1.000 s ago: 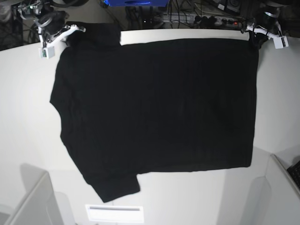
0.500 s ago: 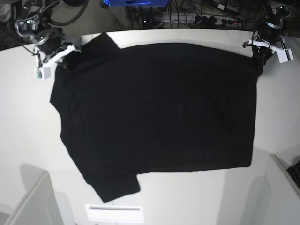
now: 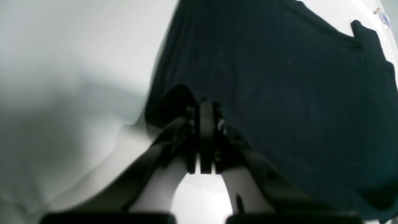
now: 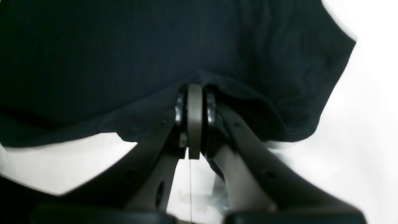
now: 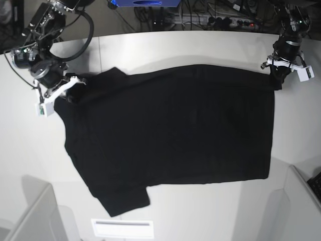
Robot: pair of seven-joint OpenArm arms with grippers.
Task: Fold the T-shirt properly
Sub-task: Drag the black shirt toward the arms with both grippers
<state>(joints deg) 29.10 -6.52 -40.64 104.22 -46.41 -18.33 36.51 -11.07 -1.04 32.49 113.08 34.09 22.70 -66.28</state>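
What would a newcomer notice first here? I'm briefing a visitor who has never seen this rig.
The big black T-shirt spread flat across the middle of the white table. Next, the two grippers pinching its far edge: the right gripper shut on the corner near the sleeve, the left gripper shut on the opposite far corner.

No text, brand, number or sign can be read in any view. The white card point(image 5: 122, 228) at the near edge of the counter point(image 5: 200, 211) carries a dark bar, too small and blurred to make out as writing. The small white tags on the left pincer point(image 5: 277, 80) and the right pincer point(image 5: 67, 95) show no legible marks. The T-shirt point(image 5: 170, 135) lies plain black side up, with no print or lettering showing.
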